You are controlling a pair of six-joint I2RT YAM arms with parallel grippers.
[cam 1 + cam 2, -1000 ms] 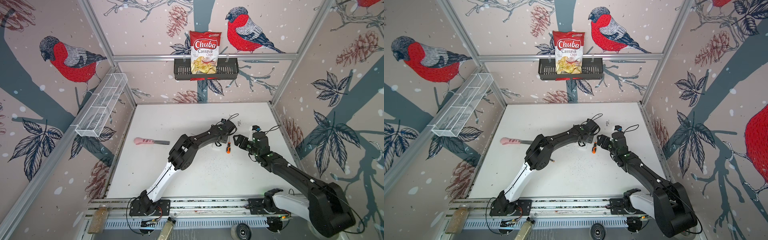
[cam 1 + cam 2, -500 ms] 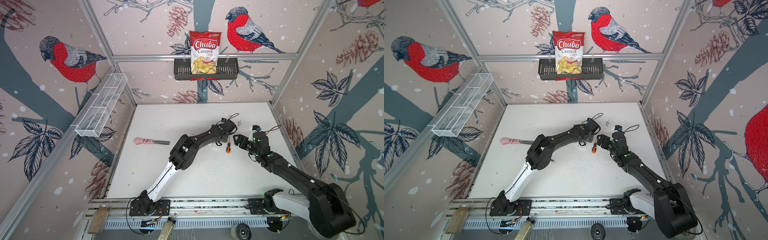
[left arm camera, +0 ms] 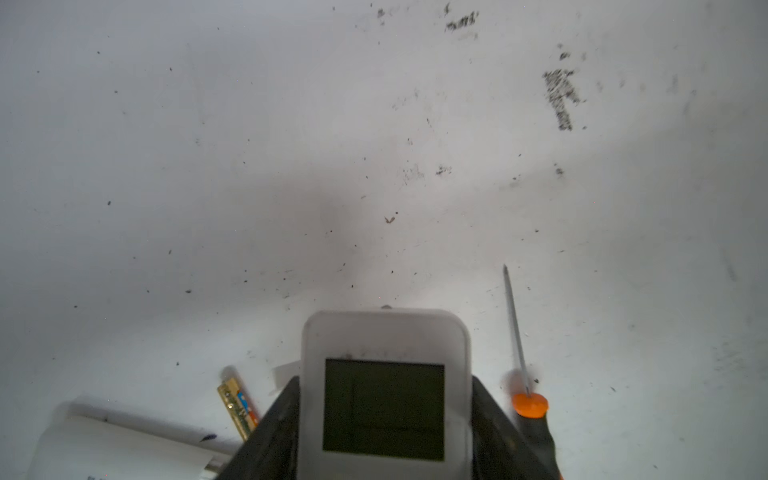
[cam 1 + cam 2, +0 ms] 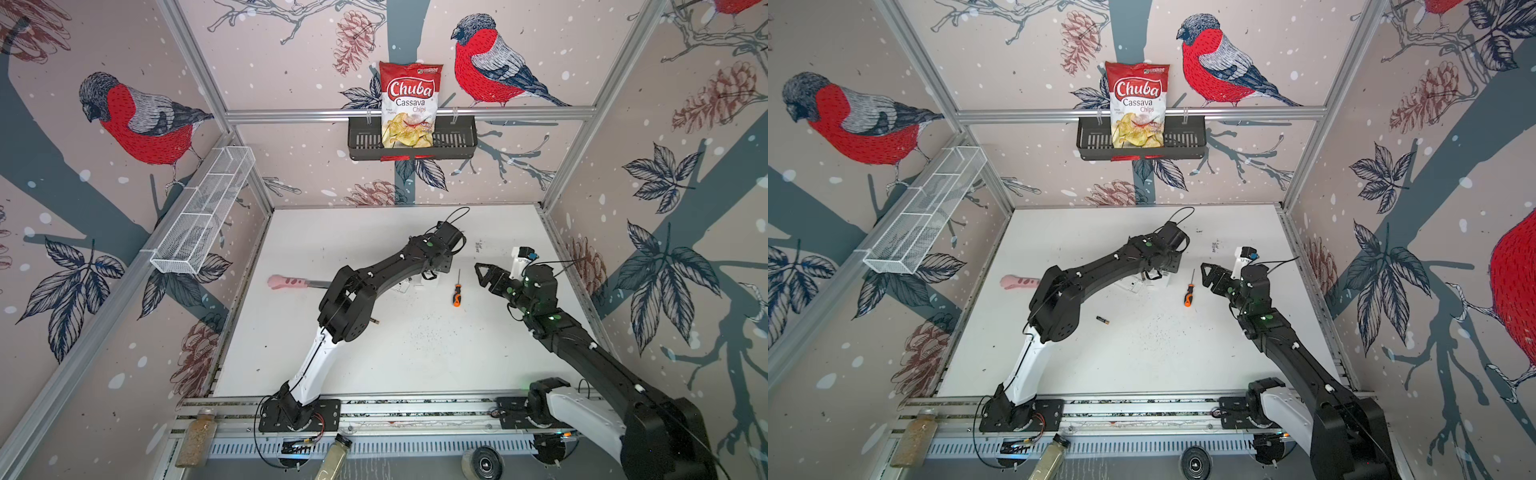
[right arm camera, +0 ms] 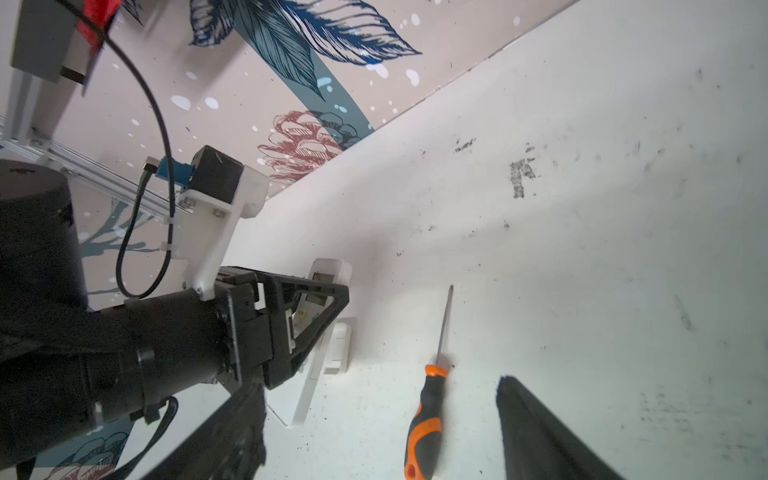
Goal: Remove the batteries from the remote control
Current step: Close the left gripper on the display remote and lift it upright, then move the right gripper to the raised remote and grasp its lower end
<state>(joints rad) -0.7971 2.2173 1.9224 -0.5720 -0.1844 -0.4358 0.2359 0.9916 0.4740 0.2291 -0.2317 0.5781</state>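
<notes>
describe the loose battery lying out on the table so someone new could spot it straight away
On the white table, find the black elbow of the left arm. Just right of it in a top view lies the battery, alone. It is a short black cylinder with a gold end, far smaller than the orange-handled screwdriver further right.

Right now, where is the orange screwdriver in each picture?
In a top view: screwdriver on the table, right of middle.
In a top view: screwdriver there too.
Left wrist: screwdriver beside the white remote.
Right wrist: screwdriver beside the white remote.
Shared landmark: dark smudge past its tip.
</notes>
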